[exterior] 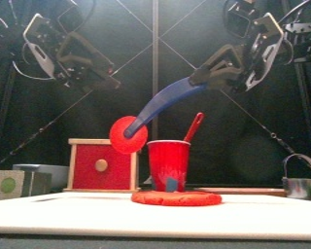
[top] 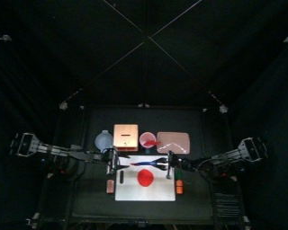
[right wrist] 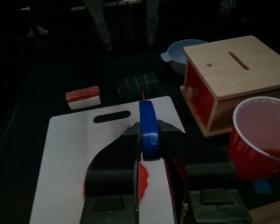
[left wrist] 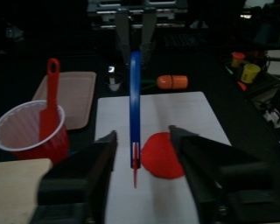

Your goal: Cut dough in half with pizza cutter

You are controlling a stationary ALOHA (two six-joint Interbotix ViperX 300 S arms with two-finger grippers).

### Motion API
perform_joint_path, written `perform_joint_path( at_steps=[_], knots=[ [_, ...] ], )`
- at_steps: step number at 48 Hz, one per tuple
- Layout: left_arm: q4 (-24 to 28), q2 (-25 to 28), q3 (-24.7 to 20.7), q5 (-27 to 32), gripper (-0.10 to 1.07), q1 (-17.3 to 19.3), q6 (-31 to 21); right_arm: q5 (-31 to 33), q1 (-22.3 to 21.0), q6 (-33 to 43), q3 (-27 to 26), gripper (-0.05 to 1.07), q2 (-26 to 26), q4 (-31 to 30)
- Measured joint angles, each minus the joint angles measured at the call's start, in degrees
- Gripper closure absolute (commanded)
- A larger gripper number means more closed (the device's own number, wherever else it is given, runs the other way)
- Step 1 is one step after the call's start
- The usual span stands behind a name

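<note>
The flat, round, bright red dough disc lies on the white square cutting board, low and slightly domed in the front view, at about the board's middle in the top view. The pizza cutter with a dark blue curved handle and a red round wheel hangs in the air above the dough, handle running up toward two o'clock, wheel at the low end toward eight o'clock; it does not touch the dough.

Seen edge-on from the left wrist, the cutter is only a thin blue line with a red tip, and the dough is partly cut off behind a jaw. In the right wrist view the gripper's dark jaws cover most of the dough — only a red sliver shows.

The right gripper is clamped part-way closed on the upper end of the handle. The left gripper stands wide apart, its jaws either side of the cutter's blade end, holding nothing.

Behind the dough stands a red plastic cup with a red spatula in it, and at nine o'clock from it a red wooden box.
</note>
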Motion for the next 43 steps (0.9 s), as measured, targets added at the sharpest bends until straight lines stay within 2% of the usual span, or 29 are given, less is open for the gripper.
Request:
perform_joint_path(
  at_steps=[10,19,28,33,43],
  knots=[
    [-0.09,8.0,-3.6,-3.87,-0.04,-0.44,0.09,-0.09,0.35,0.0,0.0,0.64,0.0,0.0],
    [-1.23,15.03,-8.0,-4.22,-0.03,-0.35,0.09,-0.09,0.53,0.0,0.0,0.64,0.0,0.0],
    [-2.72,19.16,-10.11,-4.31,-0.02,0.09,0.09,-0.09,0.62,0.0,0.0,0.64,0.18,0.0],
    [-2.9,20.13,-10.63,-4.31,0.03,0.09,0.18,-0.09,0.62,0.0,0.0,0.64,0.26,-0.09],
    [-3.52,20.39,-10.72,-4.31,0.25,0.18,0.18,-0.09,0.7,0.0,0.0,0.64,0.88,0.0]
  ],
)
